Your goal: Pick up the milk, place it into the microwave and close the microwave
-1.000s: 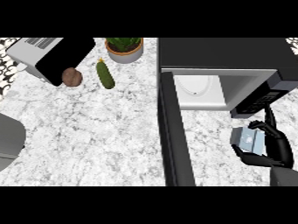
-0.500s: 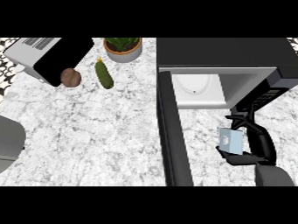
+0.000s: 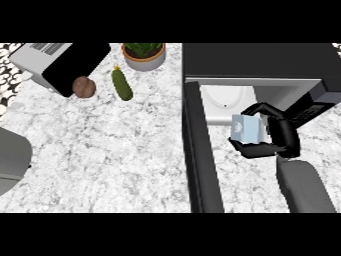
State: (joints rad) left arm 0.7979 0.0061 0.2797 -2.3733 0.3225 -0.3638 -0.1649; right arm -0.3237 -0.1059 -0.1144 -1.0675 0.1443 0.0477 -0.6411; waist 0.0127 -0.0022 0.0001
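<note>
- Presently, right hand (image 3: pixel 276 137) is curled around the milk carton (image 3: pixel 246 128), fingers and thumb clamped on its sides, at 3 o'clock of the view.
- Milk carton sits at the mouth of the microwave (image 3: pixel 269 65), just at 6 o'clock of the white cavity (image 3: pixel 228 97).
- Microwave door (image 3: pixel 201 155) stands open, running toward 6 o'clock.
- Cucumber (image 3: pixel 121 84) and a brown round item (image 3: pixel 84 87) lie at 11 o'clock on the marble counter (image 3: pixel 106 150), beside a potted plant (image 3: pixel 144 54) and a toaster (image 3: pixel 44 59).
- Left hand does not show.
</note>
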